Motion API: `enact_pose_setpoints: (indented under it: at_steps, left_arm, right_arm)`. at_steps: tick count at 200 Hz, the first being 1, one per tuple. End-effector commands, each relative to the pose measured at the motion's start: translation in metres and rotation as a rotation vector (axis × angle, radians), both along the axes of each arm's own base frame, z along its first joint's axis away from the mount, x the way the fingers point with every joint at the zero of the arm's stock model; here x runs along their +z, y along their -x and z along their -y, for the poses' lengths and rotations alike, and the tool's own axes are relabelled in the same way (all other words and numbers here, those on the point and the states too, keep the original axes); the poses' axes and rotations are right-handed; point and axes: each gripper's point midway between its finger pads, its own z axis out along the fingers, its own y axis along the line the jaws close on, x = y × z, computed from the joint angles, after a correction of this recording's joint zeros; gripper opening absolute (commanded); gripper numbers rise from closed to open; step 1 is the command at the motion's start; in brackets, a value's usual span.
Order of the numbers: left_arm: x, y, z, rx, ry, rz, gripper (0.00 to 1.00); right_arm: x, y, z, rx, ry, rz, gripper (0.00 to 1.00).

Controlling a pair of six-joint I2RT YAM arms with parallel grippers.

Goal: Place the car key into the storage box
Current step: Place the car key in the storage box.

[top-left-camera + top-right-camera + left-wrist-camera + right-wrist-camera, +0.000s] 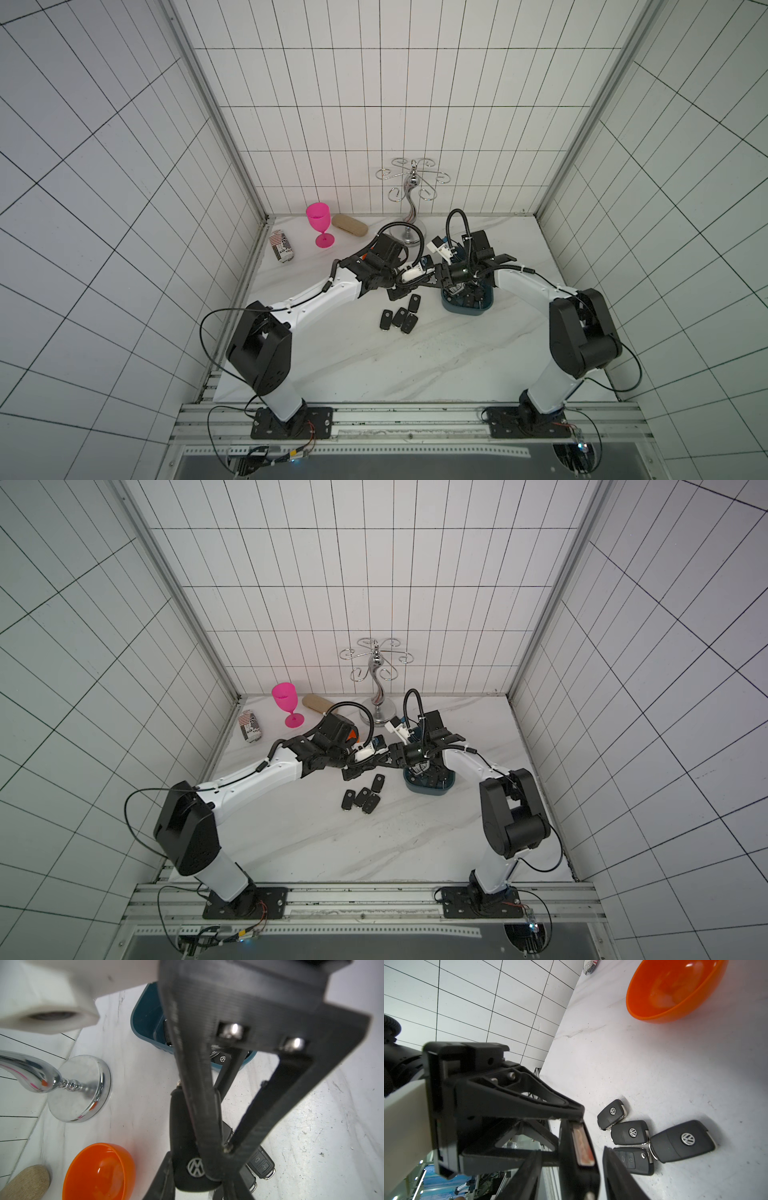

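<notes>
A black car key (pixel 188 1159) with a VW badge hangs above the table, and my left gripper (pixel 197 1180) is shut on it. My right gripper (pixel 573 1159) reaches in from the other side and straddles the same key (pixel 581 1147). It is open, with a gap showing between the key and one finger (pixel 614 1169). In both top views the two grippers meet just left of the teal storage box (pixel 465 308) (pixel 429 790). The box (pixel 145 1016) holds other keys (pixel 222 1058). Several loose keys (pixel 399 318) (pixel 631 1132) lie on the table below.
An orange bowl (pixel 97 1172) (pixel 675 987) sits under the left wrist. At the back stand a chrome hook rack (pixel 411 195), a pink goblet (pixel 318 222), a tan case (pixel 350 224) and a patterned can (pixel 281 248). Tiled walls close three sides.
</notes>
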Motion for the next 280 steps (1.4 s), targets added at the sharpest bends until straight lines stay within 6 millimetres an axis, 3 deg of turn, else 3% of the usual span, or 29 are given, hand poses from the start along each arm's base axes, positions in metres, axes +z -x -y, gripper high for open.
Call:
enact_pose_setpoints:
  at_steps: [1, 31, 47, 59, 80, 83, 86, 129, 162, 188, 214, 239, 280]
  left_arm:
    - [0.005, 0.002, 0.020, -0.052, 0.018, 0.028, 0.21]
    - [-0.005, -0.003, 0.026, -0.043, 0.000, 0.024, 0.23]
    - [-0.011, -0.011, 0.030, -0.022, -0.009, 0.023, 0.30]
    - [-0.014, -0.018, 0.033, -0.004, -0.012, 0.018, 0.45]
    - [-0.011, -0.026, 0.039, 0.031, 0.005, 0.003, 0.80]
    - [-0.011, -0.026, 0.041, 0.033, 0.009, 0.002, 0.95]
    - [-0.010, -0.027, 0.041, 0.035, 0.012, 0.003, 0.98]
    - [0.020, -0.038, 0.032, 0.125, 0.070, 0.106, 0.98]
    - [0.034, -0.053, -0.001, 0.298, 0.075, 0.248, 0.99]
    - [0.023, -0.064, -0.040, 0.432, 0.032, 0.250, 0.98]
    - [0.012, -0.058, -0.074, 0.497, 0.052, 0.044, 0.98]
    - [0.001, -0.044, -0.099, 0.487, 0.030, -0.041, 0.99]
    - [-0.032, -0.008, -0.126, 0.457, -0.092, -0.067, 0.98]
  right_arm:
    - [0.015, -0.002, -0.007, 0.034, -0.020, 0.050, 0.38]
    - [0.015, 0.001, -0.008, 0.051, -0.023, 0.046, 0.18]
    - [0.015, 0.001, -0.007, 0.051, -0.010, 0.059, 0.11]
    - [0.016, 0.001, -0.006, 0.051, 0.006, 0.081, 0.09]
    - [0.012, -0.001, -0.001, 0.037, 0.057, 0.123, 0.07]
    - [0.011, -0.002, 0.000, 0.034, 0.064, 0.129, 0.07]
    - [0.010, -0.002, 0.001, 0.030, 0.072, 0.132, 0.07]
    - [-0.007, -0.030, 0.037, -0.080, 0.237, 0.212, 0.08]
    - [-0.022, -0.060, 0.085, -0.212, 0.424, 0.266, 0.08]
    - [-0.036, -0.074, 0.125, -0.312, 0.538, 0.264, 0.08]
    - [-0.053, -0.078, 0.152, -0.351, 0.685, 0.274, 0.08]
    - [-0.066, -0.079, 0.160, -0.345, 0.741, 0.255, 0.09]
    - [-0.082, -0.095, 0.159, -0.338, 0.761, 0.221, 0.10]
